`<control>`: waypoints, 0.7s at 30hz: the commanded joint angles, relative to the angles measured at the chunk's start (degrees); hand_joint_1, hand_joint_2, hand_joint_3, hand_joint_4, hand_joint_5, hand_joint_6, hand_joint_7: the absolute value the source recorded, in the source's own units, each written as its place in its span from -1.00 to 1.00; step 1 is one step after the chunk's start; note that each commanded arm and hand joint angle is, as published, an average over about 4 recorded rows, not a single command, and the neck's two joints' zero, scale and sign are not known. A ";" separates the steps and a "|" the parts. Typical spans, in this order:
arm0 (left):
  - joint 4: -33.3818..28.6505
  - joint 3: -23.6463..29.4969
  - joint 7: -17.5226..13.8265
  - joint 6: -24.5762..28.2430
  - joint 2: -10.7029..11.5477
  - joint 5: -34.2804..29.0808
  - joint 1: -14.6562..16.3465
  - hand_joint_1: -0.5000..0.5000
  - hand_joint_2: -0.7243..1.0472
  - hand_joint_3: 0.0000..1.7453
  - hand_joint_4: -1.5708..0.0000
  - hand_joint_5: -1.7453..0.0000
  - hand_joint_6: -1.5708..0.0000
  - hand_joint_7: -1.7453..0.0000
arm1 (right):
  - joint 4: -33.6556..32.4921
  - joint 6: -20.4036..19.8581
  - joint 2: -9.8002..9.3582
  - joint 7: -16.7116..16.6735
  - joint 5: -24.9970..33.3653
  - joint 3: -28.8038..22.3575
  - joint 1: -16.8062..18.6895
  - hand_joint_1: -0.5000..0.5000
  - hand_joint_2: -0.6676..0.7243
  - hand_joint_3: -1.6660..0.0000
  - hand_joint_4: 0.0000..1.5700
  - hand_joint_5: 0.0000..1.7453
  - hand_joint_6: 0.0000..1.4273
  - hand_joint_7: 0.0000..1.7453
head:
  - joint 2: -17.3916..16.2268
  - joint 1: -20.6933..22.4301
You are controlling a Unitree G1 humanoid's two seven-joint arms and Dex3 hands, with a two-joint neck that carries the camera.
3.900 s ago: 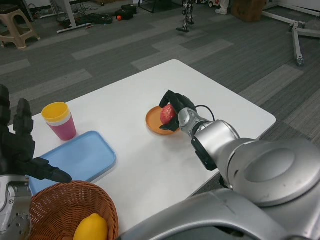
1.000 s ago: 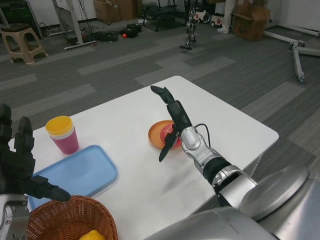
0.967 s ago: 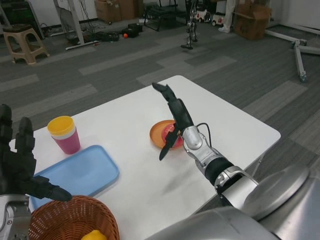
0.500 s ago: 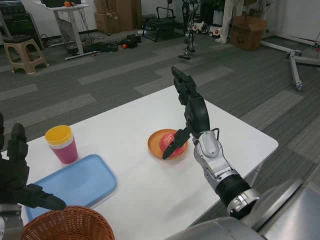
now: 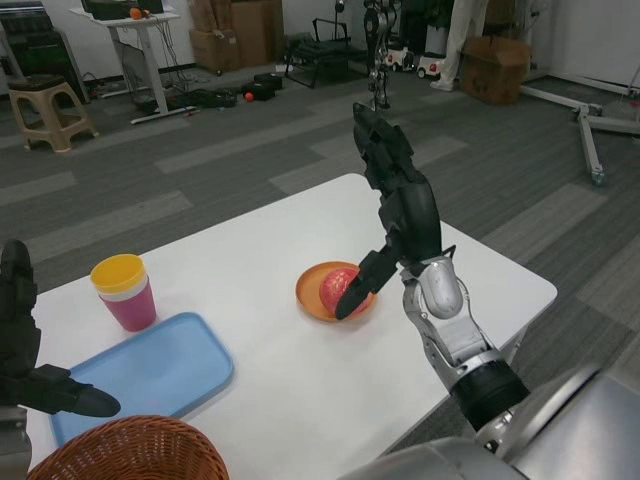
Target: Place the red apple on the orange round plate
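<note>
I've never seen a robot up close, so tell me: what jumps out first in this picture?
The robot's right hand, black with fingers spread, hangs raised above the middle of the white table, holding nothing. Just below it a red apple sits on an orange round plate. At the left stand a pink cup with a yellow top and a light blue tray.

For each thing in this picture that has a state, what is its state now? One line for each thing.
red apple: lies on the plate, not held.
orange round plate: on the table, holds the apple.
right hand: open, raised above the plate.
left hand: open, holds nothing.
blue tray: flat, nothing on it.
pink cup: upright, yellow top.
</note>
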 commanded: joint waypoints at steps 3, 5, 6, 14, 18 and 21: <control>-2.04 2.04 0.18 -0.30 0.27 1.86 -0.97 -1.00 -0.80 -0.95 1.00 1.00 0.93 0.84 | -2.97 -0.46 -0.48 0.55 0.15 -0.72 1.19 -0.67 1.00 1.00 -1.00 -1.00 -1.00 -0.68 | 0.45 0.18; -2.52 2.50 0.22 -0.30 0.29 2.32 -0.92 -1.00 -0.80 -1.00 1.00 1.00 0.93 0.84 | -3.32 -0.50 -0.46 0.61 0.13 -0.68 1.41 -0.67 1.00 1.00 -1.00 -1.00 -1.00 -0.68 | 0.54 0.26; -2.72 2.74 0.24 -0.30 0.31 2.54 -0.88 -1.00 -0.80 -0.98 1.00 1.00 0.93 0.84 | -3.41 -0.52 -0.44 0.64 0.13 -0.65 1.48 -0.67 1.00 1.00 -1.00 -1.00 -1.00 -0.68 | 0.60 0.39; -3.95 3.45 0.24 -0.39 0.27 2.98 0.04 -1.00 -0.80 -0.93 1.00 1.00 0.96 0.84 | -3.02 -0.52 -0.22 0.72 0.22 -0.08 1.48 -0.67 1.00 1.00 -1.00 -1.00 -1.00 -0.68 | 0.88 1.24; -4.04 3.58 0.24 -0.39 0.31 3.02 0.09 -1.00 -0.80 -0.98 1.00 1.00 0.97 0.80 | -2.05 -0.57 -0.13 0.64 0.22 0.62 1.43 -0.67 1.00 1.00 -1.00 -1.00 -1.00 -0.64 | 1.08 1.52; -4.04 3.66 0.24 -0.43 0.40 3.02 0.09 -1.00 -0.80 -0.95 1.00 1.00 0.96 0.82 | -1.43 -0.61 0.00 0.64 0.22 0.88 1.35 -0.67 1.00 1.00 -1.00 -1.00 -1.00 -0.68 | 1.23 1.89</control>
